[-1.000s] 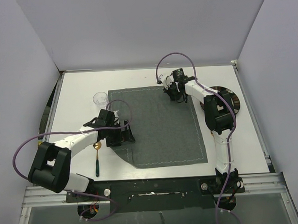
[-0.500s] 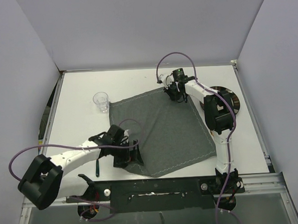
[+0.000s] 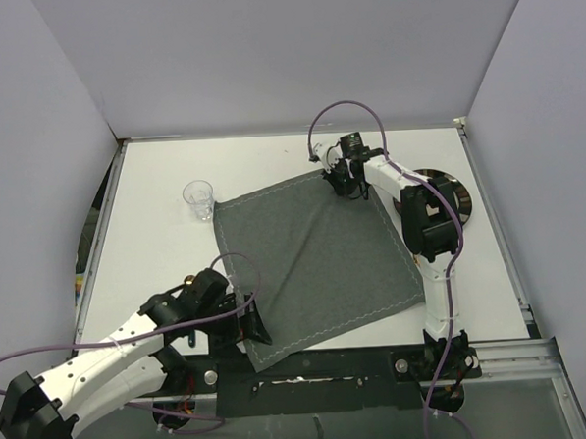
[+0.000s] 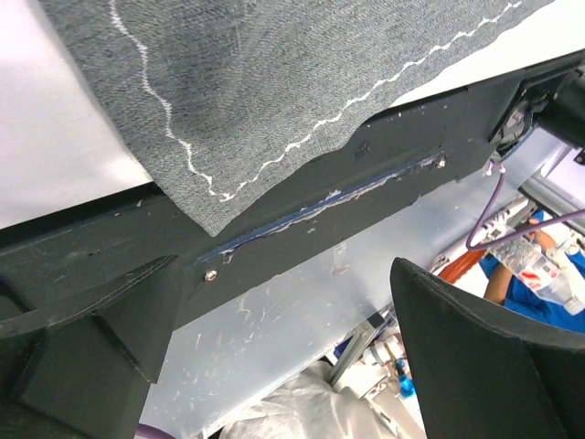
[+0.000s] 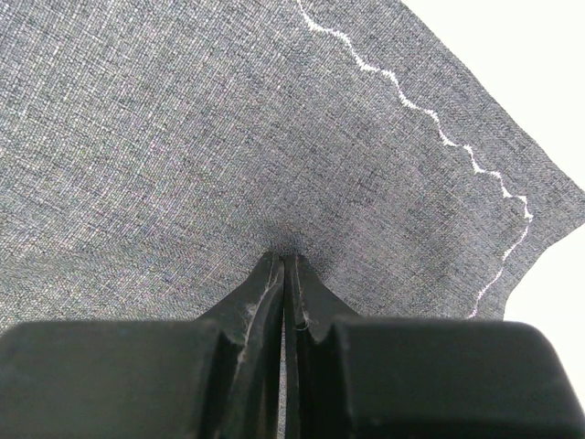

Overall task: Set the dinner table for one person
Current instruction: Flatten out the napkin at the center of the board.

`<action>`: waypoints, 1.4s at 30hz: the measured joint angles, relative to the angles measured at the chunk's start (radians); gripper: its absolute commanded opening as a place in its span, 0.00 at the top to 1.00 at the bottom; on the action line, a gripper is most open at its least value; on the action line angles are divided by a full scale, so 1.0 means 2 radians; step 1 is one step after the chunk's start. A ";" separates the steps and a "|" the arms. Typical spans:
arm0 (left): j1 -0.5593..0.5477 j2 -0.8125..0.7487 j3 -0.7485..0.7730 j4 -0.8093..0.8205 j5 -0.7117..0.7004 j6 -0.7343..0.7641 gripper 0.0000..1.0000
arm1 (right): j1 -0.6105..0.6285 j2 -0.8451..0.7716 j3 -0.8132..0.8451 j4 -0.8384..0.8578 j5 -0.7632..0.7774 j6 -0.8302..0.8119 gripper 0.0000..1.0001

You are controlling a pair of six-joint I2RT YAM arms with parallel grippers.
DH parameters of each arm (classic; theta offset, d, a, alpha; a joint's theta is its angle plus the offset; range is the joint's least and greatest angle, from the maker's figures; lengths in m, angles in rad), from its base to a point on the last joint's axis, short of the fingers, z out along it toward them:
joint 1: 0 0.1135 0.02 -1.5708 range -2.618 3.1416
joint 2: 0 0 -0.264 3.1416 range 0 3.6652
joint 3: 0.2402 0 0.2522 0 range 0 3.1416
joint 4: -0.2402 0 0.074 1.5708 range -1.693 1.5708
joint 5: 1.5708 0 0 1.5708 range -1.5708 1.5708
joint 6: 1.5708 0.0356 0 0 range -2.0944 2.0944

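Gripping the placemat point(image 3: 315, 263), right pincer point(image 5: 283, 262) hangs above the dinner table point(image 3: 157, 256).

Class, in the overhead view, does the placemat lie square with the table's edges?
No, the placemat sits skewed, its sides slanting against the edges of the dinner table.

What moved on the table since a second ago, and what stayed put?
The left gripper, jaws wide open, swept back toward the near edge of the dinner table. The grey placemat turned with it, and its near corner now hangs over that edge. The right gripper stayed shut on the placemat's far corner. The glass and the dark plate did not move.
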 measured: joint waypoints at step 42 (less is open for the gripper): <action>0.141 0.428 0.332 0.138 -0.380 0.233 0.89 | -0.003 -0.207 -0.012 -0.117 0.174 -0.021 1.00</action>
